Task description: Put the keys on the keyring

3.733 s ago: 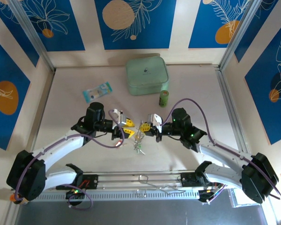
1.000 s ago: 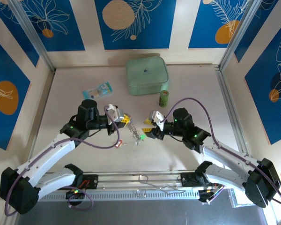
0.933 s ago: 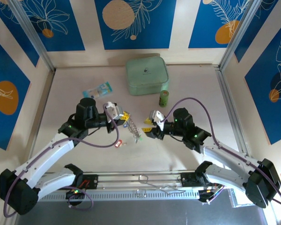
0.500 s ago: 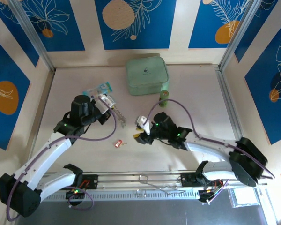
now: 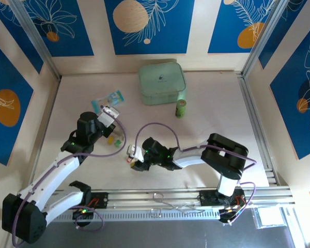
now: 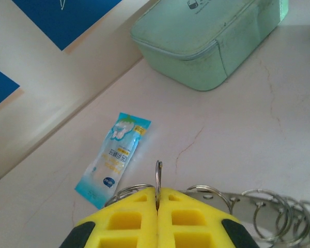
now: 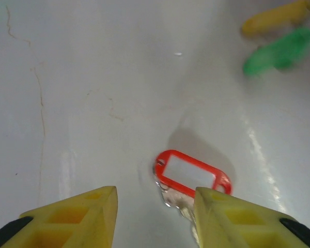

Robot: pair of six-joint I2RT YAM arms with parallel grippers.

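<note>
The step in hand is the pick-up of a loose key. The right gripper (image 7: 155, 191) hovers low over the table with its jaws spread, and the red key (image 7: 192, 173) lies flat between them in the lower middle of the wrist view. It is not centred: its red head sits close to the finger at the lower right, almost touching it, with open table between it and the other finger. What may be its metal blade trails toward that same finger, though blur makes this hard to read. The left gripper (image 6: 157, 192) has its jaws pressed together, pinching the keyring (image 6: 158, 173) on edge. More silvery loops run off toward the lower right of that view, with a sachet (image 6: 113, 155) and a mint case (image 6: 212, 41) beyond. A green key (image 7: 279, 51) and a yellow key (image 7: 279, 18) show blurred at the upper right of the right wrist view (probably already on the ring, but I cannot tell). Next, I judge, the right gripper needs a small shift toward the red head, then a drop and a close on it, since a thin tag lying flat could skid away.
</note>
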